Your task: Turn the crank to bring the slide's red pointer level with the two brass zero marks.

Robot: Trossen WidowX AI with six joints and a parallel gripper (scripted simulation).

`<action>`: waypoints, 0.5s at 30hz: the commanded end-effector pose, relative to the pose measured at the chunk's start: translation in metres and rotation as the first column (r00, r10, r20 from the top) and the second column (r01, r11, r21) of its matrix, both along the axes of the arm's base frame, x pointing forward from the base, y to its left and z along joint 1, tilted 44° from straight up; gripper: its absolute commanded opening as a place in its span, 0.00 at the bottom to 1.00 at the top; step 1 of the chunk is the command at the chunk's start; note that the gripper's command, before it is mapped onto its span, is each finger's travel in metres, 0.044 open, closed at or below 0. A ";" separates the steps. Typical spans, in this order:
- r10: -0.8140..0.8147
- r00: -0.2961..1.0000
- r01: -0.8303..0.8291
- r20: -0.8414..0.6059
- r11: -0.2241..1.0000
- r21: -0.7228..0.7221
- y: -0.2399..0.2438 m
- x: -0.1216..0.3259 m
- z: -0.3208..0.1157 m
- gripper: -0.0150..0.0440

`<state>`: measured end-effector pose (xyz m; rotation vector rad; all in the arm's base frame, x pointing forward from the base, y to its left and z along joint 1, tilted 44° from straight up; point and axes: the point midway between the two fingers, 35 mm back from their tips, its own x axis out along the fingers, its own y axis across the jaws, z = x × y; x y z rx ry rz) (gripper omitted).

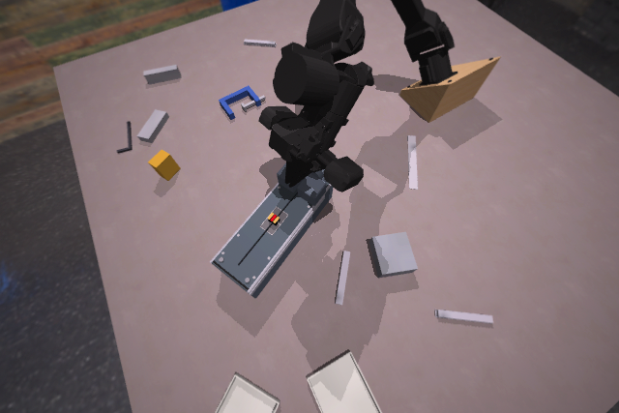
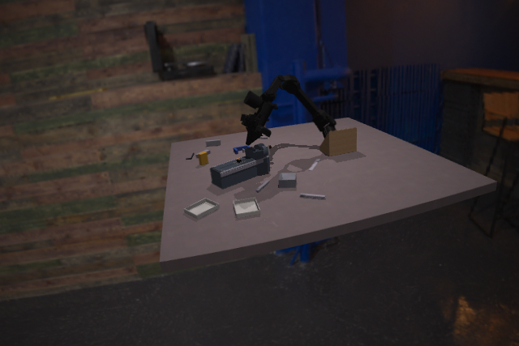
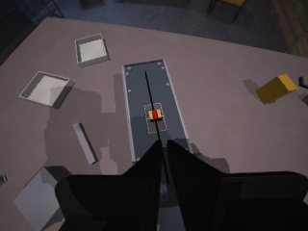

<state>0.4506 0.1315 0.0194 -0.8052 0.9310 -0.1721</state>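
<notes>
The dark grey machine [image 1: 233, 251] [image 2: 234, 176] [image 3: 137, 87] has a long slot in its top. The red pointer [image 1: 273, 219] [image 3: 155, 115] sits between the two brass marks and looks about level with them; it is too small to tell exactly. The grey end housing [image 1: 314, 187] [image 2: 256, 151] is partly hidden by the arm in the top view. A small reddish knob [image 2: 270, 147] shows beside it; the crank is not clearly visible. My gripper [image 1: 291, 183] [image 2: 248, 143] [image 3: 164, 143] is shut, tips nearly together with nothing seen between them, above the machine's housing end.
A grey block [image 1: 395, 253] [image 2: 287, 180] and a pale bar [image 1: 342, 277] [image 3: 86, 143] lie beside the machine. A yellow block [image 1: 163, 164] [image 3: 276, 89] and a blue clamp [image 1: 239, 95] lie on the other side. Two white trays [image 1: 344, 386] [image 2: 201, 208] lie beyond it. A wooden wedge [image 1: 450, 91] stands by the arm's base.
</notes>
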 end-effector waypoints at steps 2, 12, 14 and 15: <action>-0.001 1.000 0.001 0.000 1.000 0.000 0.000 0.000 0.000 0.48; -0.001 1.000 0.001 0.000 1.000 0.000 0.000 0.000 0.000 0.92; -0.001 1.000 0.001 0.000 1.000 0.000 0.000 0.000 0.000 1.00; -0.001 1.000 0.001 0.000 1.000 0.000 0.000 0.000 0.000 1.00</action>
